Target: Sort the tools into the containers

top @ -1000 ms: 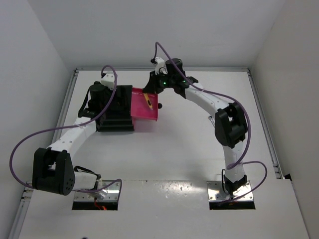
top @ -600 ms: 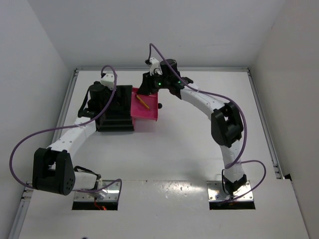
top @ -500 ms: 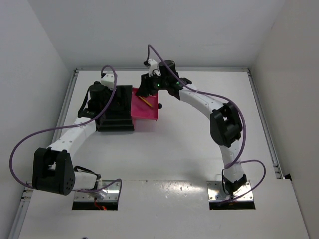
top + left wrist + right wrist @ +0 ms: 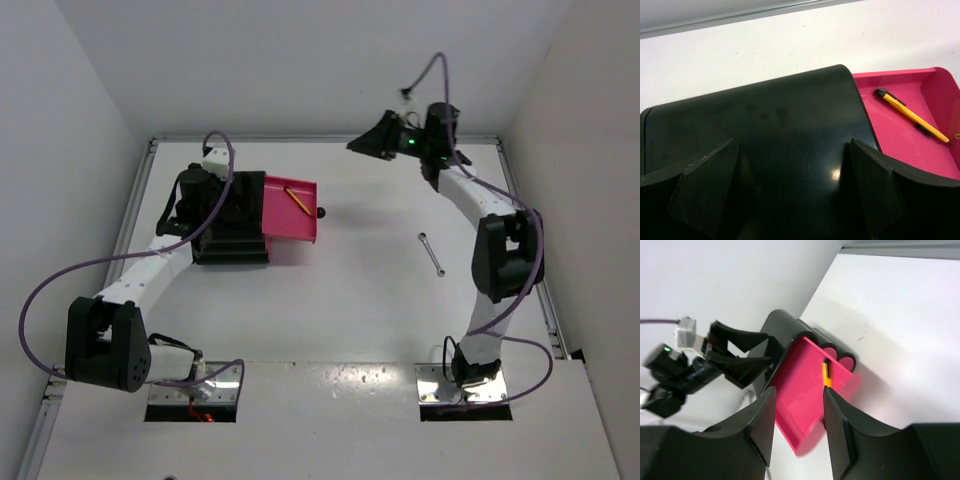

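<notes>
A black cabinet (image 4: 232,222) stands at the back left with its top pink drawer (image 4: 300,225) pulled out to the right. A yellow-handled tool (image 4: 296,199) lies in that drawer, also in the left wrist view as the yellow tool (image 4: 912,116). A thin silver wrench (image 4: 432,253) lies on the table to the right. My left gripper (image 4: 793,145) is open, its fingers spread over the cabinet top (image 4: 765,125). My right gripper (image 4: 354,147) hangs high at the back, open and holding nothing. It looks down on the drawer (image 4: 800,390) and tool (image 4: 827,375).
The drawer's round black knob (image 4: 322,212) sticks out to the right. White walls close in the table on three sides, with a raised rim (image 4: 520,200) along its right edge. The left arm (image 4: 695,372) shows behind the cabinet (image 4: 782,327) in the right wrist view.
The right gripper opened over the drawer, then swung up and right toward the back wall. The wrench is now uncovered. The left arm has not moved.
</notes>
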`<state>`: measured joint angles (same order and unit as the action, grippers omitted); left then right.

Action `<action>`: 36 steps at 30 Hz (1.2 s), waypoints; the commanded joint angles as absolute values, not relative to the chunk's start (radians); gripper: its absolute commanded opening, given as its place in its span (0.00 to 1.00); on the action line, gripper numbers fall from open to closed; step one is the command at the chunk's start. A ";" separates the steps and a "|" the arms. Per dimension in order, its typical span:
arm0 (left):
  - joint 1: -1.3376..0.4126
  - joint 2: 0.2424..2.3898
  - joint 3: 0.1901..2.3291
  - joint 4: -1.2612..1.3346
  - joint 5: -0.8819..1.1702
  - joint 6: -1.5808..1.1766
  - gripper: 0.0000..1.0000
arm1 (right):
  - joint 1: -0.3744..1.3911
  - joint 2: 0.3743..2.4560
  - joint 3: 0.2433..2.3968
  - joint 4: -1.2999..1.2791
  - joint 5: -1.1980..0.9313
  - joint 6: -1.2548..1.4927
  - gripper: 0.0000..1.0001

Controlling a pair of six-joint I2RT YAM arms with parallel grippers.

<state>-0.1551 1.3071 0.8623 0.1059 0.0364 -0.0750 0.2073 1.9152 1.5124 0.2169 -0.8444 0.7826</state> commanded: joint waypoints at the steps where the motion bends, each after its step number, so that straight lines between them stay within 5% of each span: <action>1: -0.140 1.359 0.793 -0.141 0.078 -0.083 1.00 | 0.123 1.936 1.359 0.640 -1.080 1.194 0.43; 8: -0.130 1.350 0.793 -0.141 0.078 -0.083 1.00 | 0.112 2.086 1.210 1.101 -1.154 1.500 0.43; 36: -0.130 1.350 0.784 -0.141 0.077 -0.074 1.00 | 0.265 2.347 1.287 1.124 -1.244 1.523 0.51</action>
<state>-0.1421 1.3045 0.8532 0.1184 0.0669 -0.0635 0.2474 2.3402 1.2392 1.0409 -1.2205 1.5303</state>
